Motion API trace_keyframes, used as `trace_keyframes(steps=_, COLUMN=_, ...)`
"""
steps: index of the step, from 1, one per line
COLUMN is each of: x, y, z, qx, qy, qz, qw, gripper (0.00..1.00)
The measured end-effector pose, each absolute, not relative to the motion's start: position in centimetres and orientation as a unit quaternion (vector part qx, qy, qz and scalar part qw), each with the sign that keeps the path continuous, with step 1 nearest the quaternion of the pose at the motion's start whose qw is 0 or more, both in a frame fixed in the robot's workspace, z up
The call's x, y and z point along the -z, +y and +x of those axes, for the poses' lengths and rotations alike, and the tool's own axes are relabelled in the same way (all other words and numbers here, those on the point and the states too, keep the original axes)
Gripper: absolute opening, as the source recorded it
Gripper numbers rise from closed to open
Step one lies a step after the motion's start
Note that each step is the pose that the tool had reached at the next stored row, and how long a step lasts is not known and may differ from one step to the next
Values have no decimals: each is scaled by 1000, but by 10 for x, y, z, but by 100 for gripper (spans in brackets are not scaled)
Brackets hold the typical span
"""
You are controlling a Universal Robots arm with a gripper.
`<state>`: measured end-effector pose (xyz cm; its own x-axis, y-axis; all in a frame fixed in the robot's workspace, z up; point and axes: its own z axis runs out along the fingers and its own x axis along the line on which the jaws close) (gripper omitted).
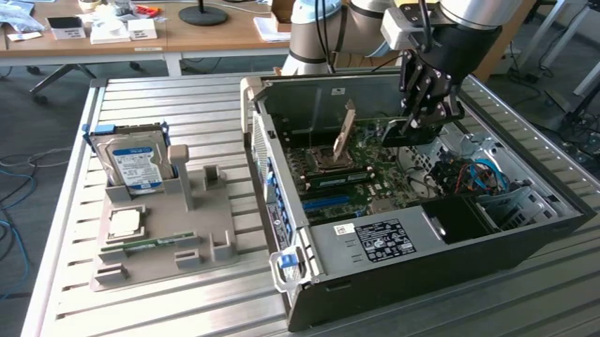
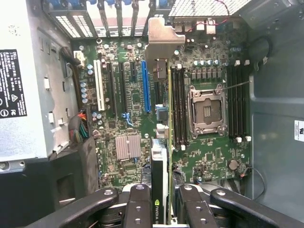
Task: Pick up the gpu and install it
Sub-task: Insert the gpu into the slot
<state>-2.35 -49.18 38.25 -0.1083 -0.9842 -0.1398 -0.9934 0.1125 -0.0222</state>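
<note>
Now gripper [image 2: 164, 209] is clamping the gpu [image 2: 160, 156] edge-on — holding it over the motherboard [image 2: 209, 156]. Its bracket [image 2: 159, 38] is facing the rear slots [image 2: 109, 14].

arm [image 1: 464, 45] bent downward | tool [image 1: 424, 125] pointing down | fingers [image 2: 139, 205] clamped on gpu [image 2: 160, 164]

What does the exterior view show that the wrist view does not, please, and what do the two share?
Exterior view: the gray parts holder on the table, with a hard drive standing in it, and the robot arm. Wrist view: the gpu edge-on, with its silver end bracket and maker's label. Both: the tool shut on the gpu over the motherboard inside the open computer case.
</note>
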Motion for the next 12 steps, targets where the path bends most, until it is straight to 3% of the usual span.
trace_keyframes(steps=12, x=-375, y=-492, z=-25, qx=-39, qy=743, qz=-665, qw=60, gripper=27)
